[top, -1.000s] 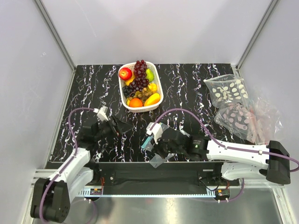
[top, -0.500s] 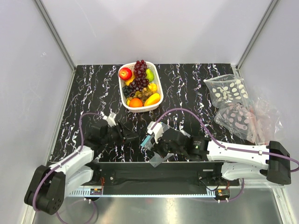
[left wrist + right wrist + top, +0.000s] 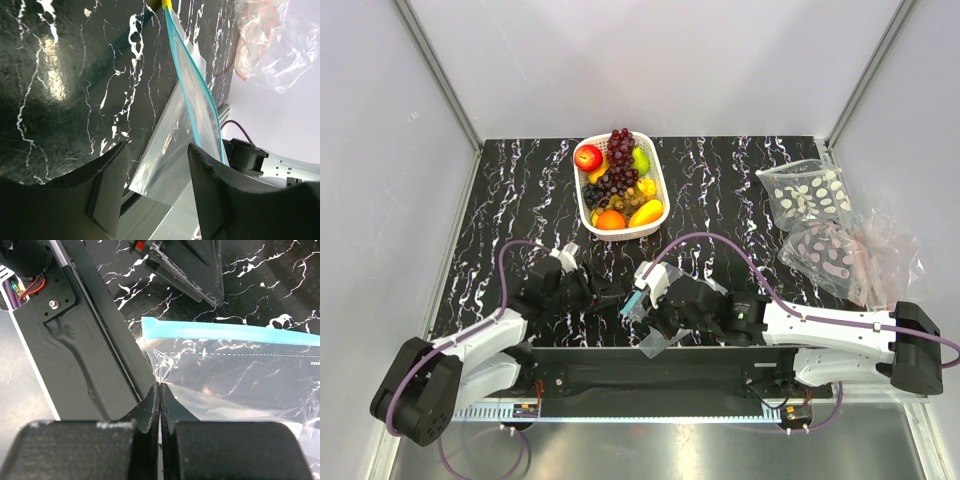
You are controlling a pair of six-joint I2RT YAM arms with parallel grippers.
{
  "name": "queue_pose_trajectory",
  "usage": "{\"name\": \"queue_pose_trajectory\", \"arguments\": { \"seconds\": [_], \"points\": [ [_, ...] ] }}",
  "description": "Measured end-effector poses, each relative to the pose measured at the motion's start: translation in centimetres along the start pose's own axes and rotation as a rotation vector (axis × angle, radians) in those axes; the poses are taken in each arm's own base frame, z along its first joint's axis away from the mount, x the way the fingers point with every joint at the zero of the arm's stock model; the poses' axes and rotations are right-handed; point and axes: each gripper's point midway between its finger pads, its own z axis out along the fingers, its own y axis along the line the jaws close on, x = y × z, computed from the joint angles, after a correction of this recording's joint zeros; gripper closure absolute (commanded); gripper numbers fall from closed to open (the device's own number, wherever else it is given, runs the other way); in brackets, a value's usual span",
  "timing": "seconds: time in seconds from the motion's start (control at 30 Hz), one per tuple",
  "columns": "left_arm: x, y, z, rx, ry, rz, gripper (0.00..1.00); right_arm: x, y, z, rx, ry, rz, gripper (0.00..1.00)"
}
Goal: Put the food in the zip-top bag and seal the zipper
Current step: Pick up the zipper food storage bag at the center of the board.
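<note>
The left pincer [image 3: 613, 293] stands with jaws apart at about 7 o'clock on the tabletop [image 3: 720, 190], aimed toward the zip-top bag [image 3: 654, 343], probably to take one lip so the mouth can be pulled open. The right pincer [image 3: 160, 390] is clamped on the film just below the zipper [image 3: 225, 332], propping the bag up at 6 o'clock. Only its wrist view shows that pinch, while only the overhead view shows the food [image 3: 618, 180], all in the basket [image 3: 620, 235] at 12 o'clock.
</note>
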Motion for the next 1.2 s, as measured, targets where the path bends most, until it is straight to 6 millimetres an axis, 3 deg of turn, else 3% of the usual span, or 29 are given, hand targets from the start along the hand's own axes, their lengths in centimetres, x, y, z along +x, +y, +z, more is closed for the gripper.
{"name": "queue_pose_trajectory", "arguments": {
  "seconds": [0.23,0.7,0.83,0.87,0.93,1.0,1.1,1.2],
  "points": [
    [0.6,0.1,0.8,-0.017,0.023,-0.02,0.44,0.3,0.2,0.2,-0.004,0.012,-0.005,1.0],
    [2.2,-1.6,2.0,0.023,0.079,-0.038,0.48,0.6,0.3,0.4,-0.005,0.02,-0.007,1.0],
    [2.9,-2.1,2.3,0.036,0.101,-0.046,0.7,0.6,0.4,0.4,-0.006,0.02,-0.008,1.0],
    [3.1,-2.2,2.3,0.041,0.105,-0.045,0.84,0.6,0.4,0.4,-0.007,0.02,-0.009,1.0],
    [3.3,-2.4,2.6,0.047,0.115,-0.05,0.97,0.6,0.4,0.4,-0.008,0.02,-0.009,1.0],
    [3.5,-2.6,2.7,0.053,0.121,-0.052,1.0,0.6,0.5,0.4,-0.009,0.02,-0.008,0.88],
    [3.5,-2.8,2.8,0.061,0.122,-0.048,1.0,0.5,0.5,0.4,-0.008,0.018,0.003,0.52],
    [3.2,-3.3,3.0,0.062,0.12,-0.015,1.0,0.5,0.4,0.4,0.003,0.015,0.016,0.45]
  ]
}}
